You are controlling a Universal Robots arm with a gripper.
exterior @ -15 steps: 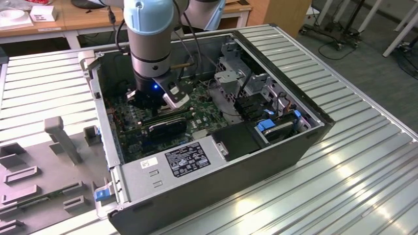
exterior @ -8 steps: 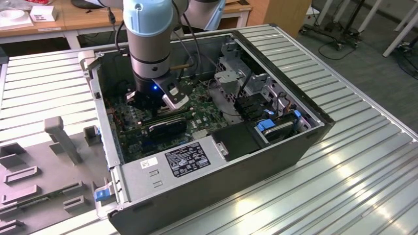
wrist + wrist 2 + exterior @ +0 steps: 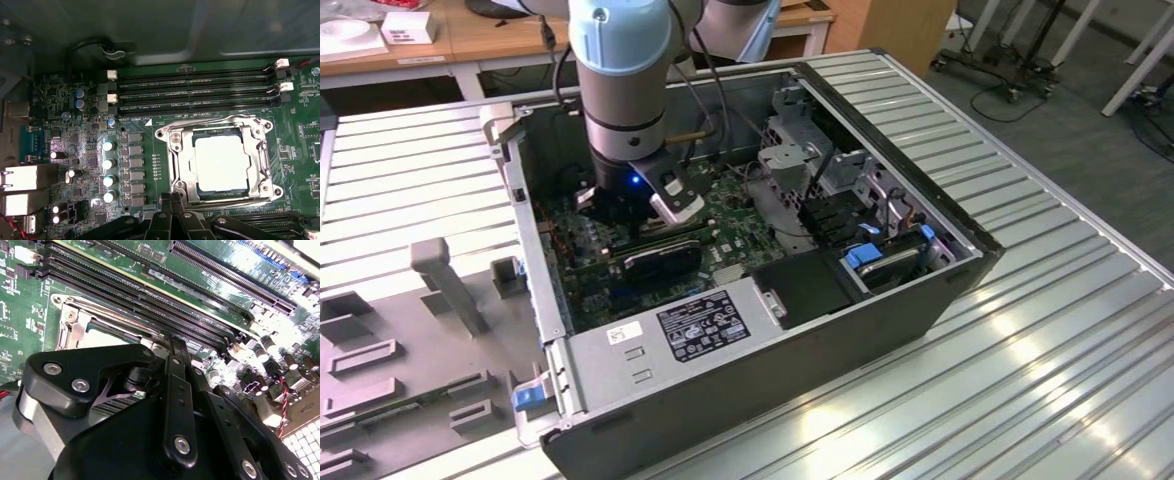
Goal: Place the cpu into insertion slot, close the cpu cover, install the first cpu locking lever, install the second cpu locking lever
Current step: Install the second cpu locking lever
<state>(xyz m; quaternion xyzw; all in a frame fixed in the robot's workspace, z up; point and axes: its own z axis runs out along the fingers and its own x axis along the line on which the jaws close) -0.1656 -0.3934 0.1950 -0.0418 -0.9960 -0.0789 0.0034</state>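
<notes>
The arm has the gripper (image 3: 624, 212) low inside the open computer case (image 3: 881, 300), over the green motherboard (image 3: 65, 150). The cpu (image 3: 220, 162) sits in the insertion slot (image 3: 177, 165), the cpu cover (image 3: 252, 165) down around it, so by the look of it the locking levers are the step in hand. Memory slots (image 3: 195, 90) and upright capacitors (image 3: 108, 170) crowd close. The fingertips meet at the socket's edge, apparently together, clamped on nothing visible.
</notes>
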